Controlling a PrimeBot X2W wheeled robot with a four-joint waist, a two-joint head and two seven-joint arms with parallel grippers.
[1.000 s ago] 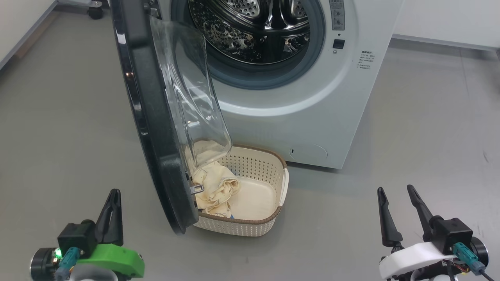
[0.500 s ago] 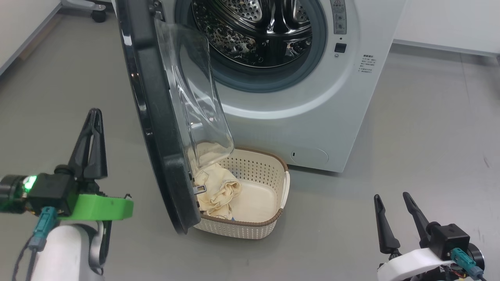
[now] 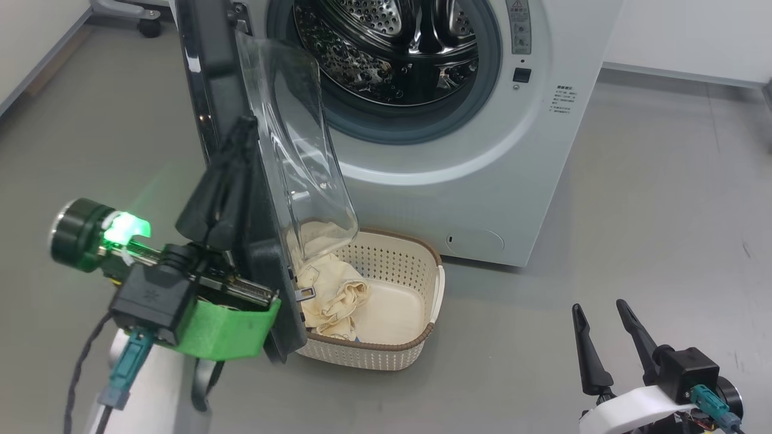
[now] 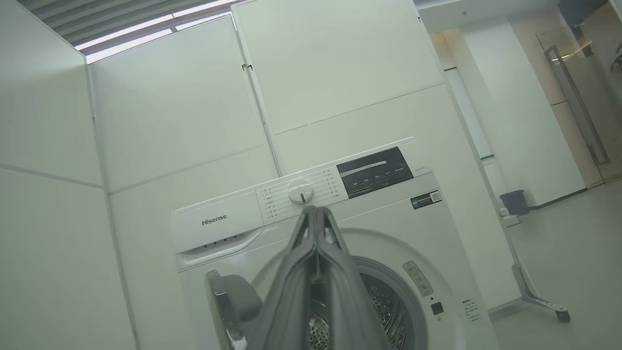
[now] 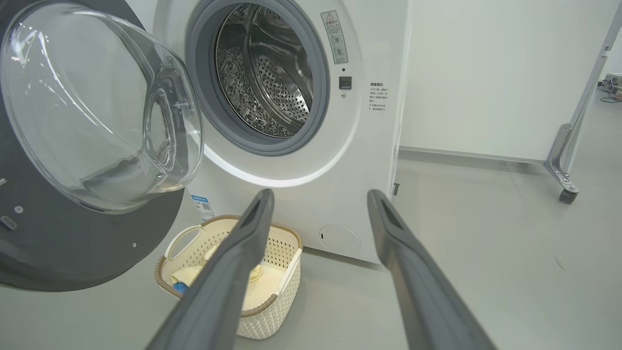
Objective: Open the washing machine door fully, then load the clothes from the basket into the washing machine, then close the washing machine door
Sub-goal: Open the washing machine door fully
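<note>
The washing machine point(image 3: 482, 181) stands at the back with its steel drum point(image 3: 392, 54) exposed. The washing machine door point(image 3: 211, 78) swings out toward me, black rim edge-on, its glass bowl point(image 3: 295, 150) over the basket point(image 3: 416, 259). Cream clothes point(image 3: 332, 295) lie in the basket's left half. My left gripper point(image 3: 244, 123) is shut and empty, raised in front of the door's rim; whether it touches I cannot tell. In the left wrist view the left gripper point(image 4: 316, 211) points at the machine's control panel. My right gripper point(image 3: 599, 308) hangs open low at the right. Between its fingers point(image 5: 262, 204) I see the basket point(image 5: 272, 316).
Grey floor spreads to the left and right of the machine. A caster of a wheeled frame point(image 3: 148, 27) stands at the back left, and a metal stand leg point(image 5: 563, 189) at the right by the white wall. A small bin point(image 4: 512, 201) sits far off.
My left arm has risen and swung right, from low on the left to in front of the door's rim, still shut. The right gripper stays open; the camera shifted slightly.
</note>
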